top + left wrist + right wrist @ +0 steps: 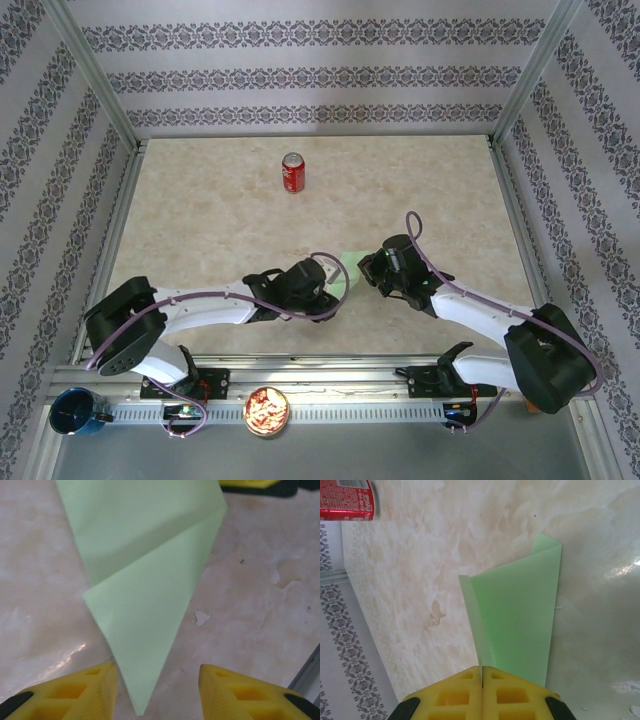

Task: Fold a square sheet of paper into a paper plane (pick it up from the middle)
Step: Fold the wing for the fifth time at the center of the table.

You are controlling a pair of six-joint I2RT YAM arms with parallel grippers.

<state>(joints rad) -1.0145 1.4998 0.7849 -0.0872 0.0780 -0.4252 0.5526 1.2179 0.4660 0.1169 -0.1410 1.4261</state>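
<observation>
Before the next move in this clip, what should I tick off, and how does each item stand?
1. Right gripper shut on the green paper edge: ok.
2. Left gripper open, straddling the paper's pointed tip, not touching it: ok.
3. Paper flat on the table: not ok, one flap rises into the right jaws.
4. Red can well away from the paper: ok.
5. Creases aligned: cannot tell.

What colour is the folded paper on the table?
The folded paper is light green, clearest in the left wrist view.
</observation>
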